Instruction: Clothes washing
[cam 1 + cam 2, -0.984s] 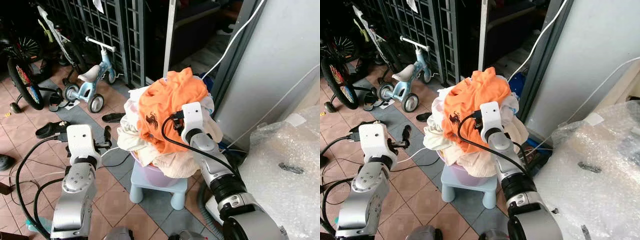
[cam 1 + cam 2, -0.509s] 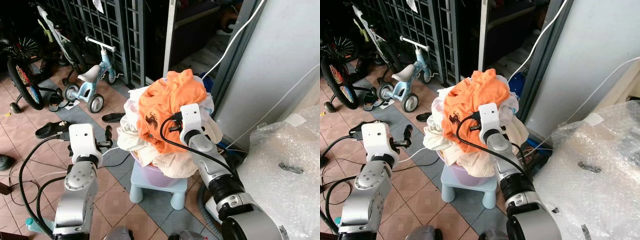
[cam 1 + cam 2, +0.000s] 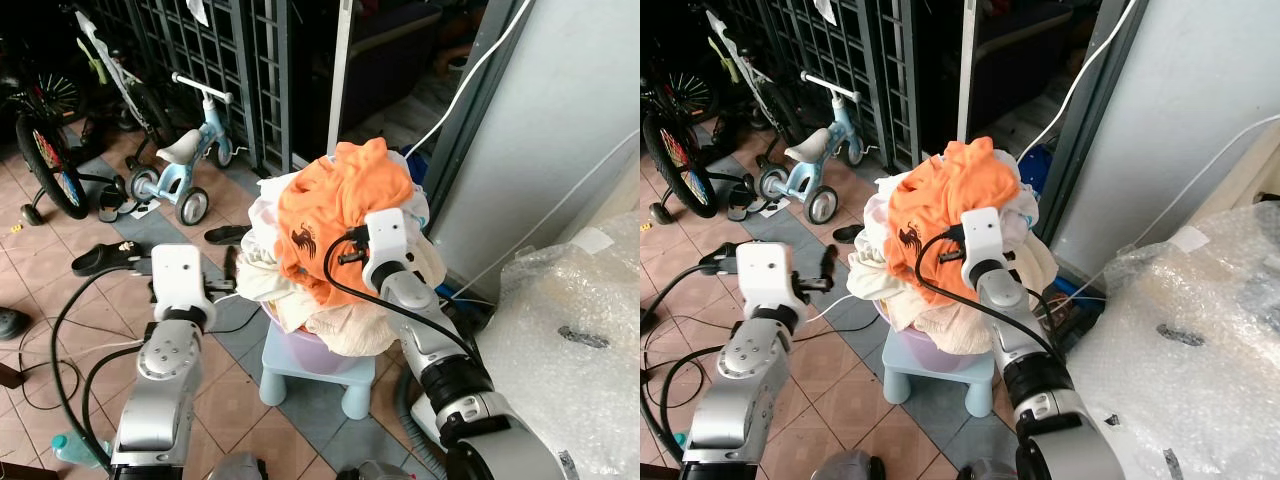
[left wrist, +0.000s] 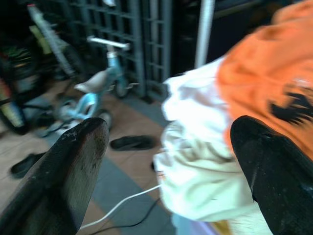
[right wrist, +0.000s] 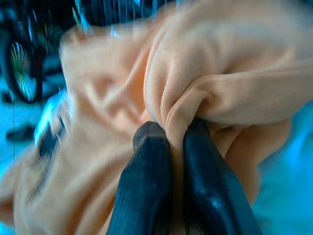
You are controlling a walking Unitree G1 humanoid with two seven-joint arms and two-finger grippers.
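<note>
orange shirt (image 3: 335, 215) tops the laundry heap in a purple basin (image 3: 300, 350) on a pale blue stool (image 3: 310, 375). left wrist view: left gripper (image 4: 168, 161) spread wide beside the white clothes (image 4: 195, 161). right wrist view: right gripper (image 5: 171, 147) pinches a shirt fold.

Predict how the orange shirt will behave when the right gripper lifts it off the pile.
The orange shirt is probably floppy: a fold bunches between the right gripper's shut fingers. It will likely hang and stretch out rather than keep its shape. Draped over the heaped laundry in the basin, it may drag other clothes along.
</note>
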